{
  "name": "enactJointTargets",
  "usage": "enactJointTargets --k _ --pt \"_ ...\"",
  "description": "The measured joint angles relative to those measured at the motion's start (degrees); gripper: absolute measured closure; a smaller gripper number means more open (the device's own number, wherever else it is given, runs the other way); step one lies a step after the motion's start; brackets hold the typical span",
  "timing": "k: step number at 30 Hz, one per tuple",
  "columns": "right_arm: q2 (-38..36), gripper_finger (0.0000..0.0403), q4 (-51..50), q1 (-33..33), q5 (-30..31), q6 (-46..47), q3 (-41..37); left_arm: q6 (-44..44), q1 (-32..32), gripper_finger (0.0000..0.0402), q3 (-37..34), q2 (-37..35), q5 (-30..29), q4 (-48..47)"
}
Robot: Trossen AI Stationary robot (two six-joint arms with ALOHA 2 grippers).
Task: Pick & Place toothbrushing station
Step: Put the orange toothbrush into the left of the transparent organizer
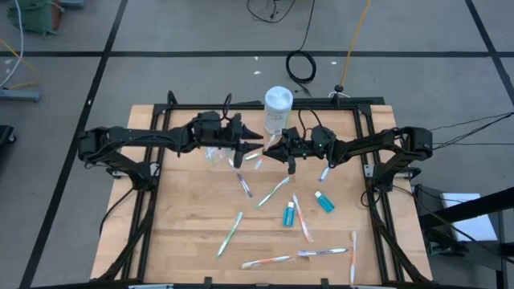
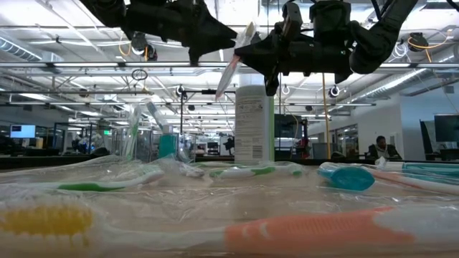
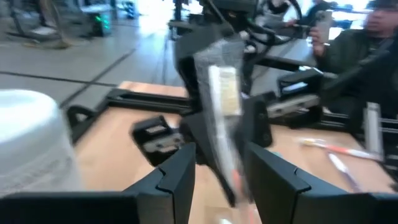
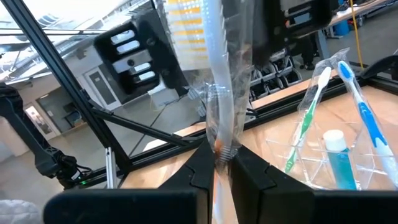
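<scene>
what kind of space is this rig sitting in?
Probably an open-plan lab or workshop: exposed ceiling pipes and strip lights, monitors at desks, a seated person behind, and cables on a grey taped floor.

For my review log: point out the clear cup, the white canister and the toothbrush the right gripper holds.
clear cup (image 4: 323, 163), right wrist view, front wall.
white canister (image 1: 278, 108), high view, lid and upper side.
wrapped toothbrush (image 4: 219, 93), right wrist view, handle above the fingers.

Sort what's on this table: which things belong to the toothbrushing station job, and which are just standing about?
Part of the job:
clear cup, already holding brushes and a tube
wrapped toothbrush pinched in the right gripper
loose toothbrushes on the wood
two teal tubes
left gripper, open, beside the cup

Just standing about:
white canister
black table frame
</scene>
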Motion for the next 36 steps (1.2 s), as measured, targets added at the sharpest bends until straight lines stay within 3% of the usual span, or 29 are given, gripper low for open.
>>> enactJointTargets --k 5,12,17,29,36 --pt "0.02 0.038 0.0 0.0 0.02 -0.18 0.0 -0.22 0.25 0.0237 0.0 0.76 0.79 -0.48" --pt "0.02 0.038 0.0 0.0 0.02 -0.23 0.0 -0.23 0.35 0.0164 0.0 1.31 6.23 3.17" --pt "0.02 0.038 0.0 0.0 0.04 -0.24 0.0 -3.27 0.41 0.0139 0.04 2.4 3.51 5.69" --pt "0.02 0.038 0.02 0.0 0.04 -0.25 0.0 -6.27 0.61 0.0168 0.66 7.3 3.8 11.4" --pt "0.01 0.038 0.01 0.0 0.04 -0.23 0.0 -5.96 0.5 0.0243 1.05 7.3 4.01 10.38"
